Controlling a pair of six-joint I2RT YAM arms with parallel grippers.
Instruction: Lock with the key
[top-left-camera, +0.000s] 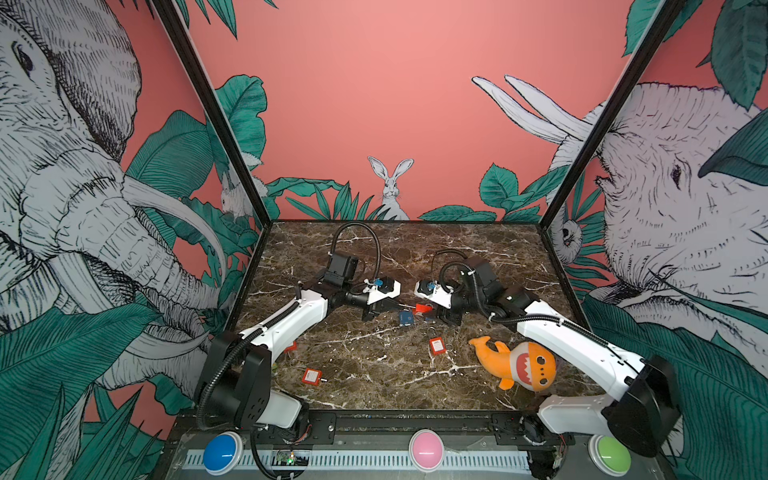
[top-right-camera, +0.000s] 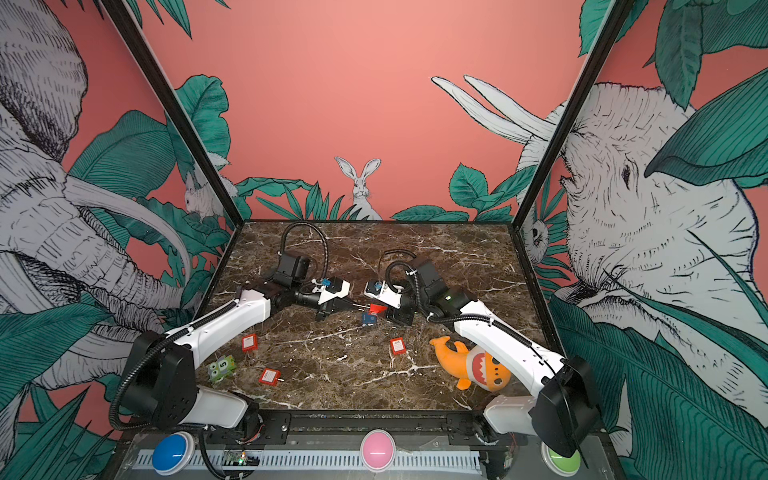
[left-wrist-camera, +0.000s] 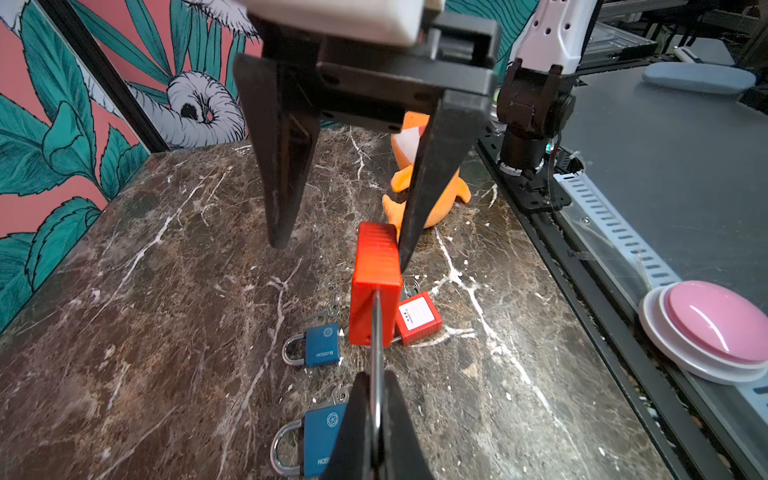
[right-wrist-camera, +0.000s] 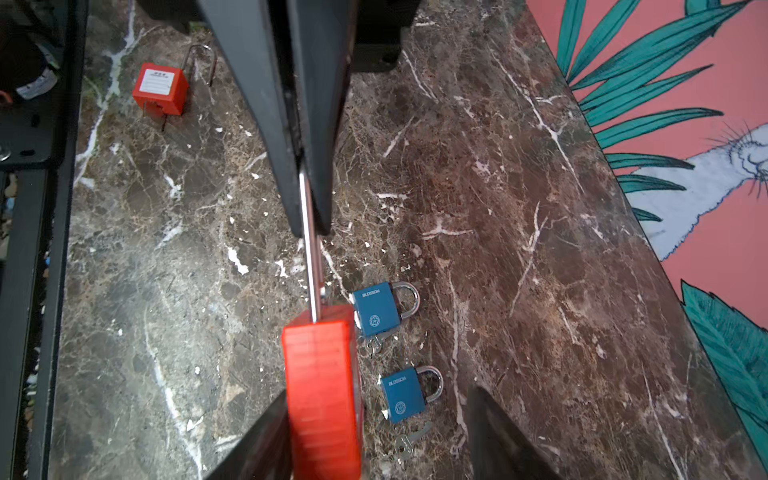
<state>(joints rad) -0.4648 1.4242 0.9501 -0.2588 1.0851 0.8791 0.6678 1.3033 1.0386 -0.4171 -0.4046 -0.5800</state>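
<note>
Both top views are showing a spare red padlock lying near left on the marble table and an orange shark plush lying near right. A second spare red padlock is sitting between them, a bit farther in. Farther again, mid-table, two blue padlocks are lying side by side with keys at their bases. Just beyond them the red task padlock is being held above the table between both arms. Left gripper is sitting on its left, fingers pressed together, pinching the steel shackle. Right gripper is sitting on its right, fingers spread, with the red body lying between them. One fingertip is touching the body's side, the other standing clear.
</note>
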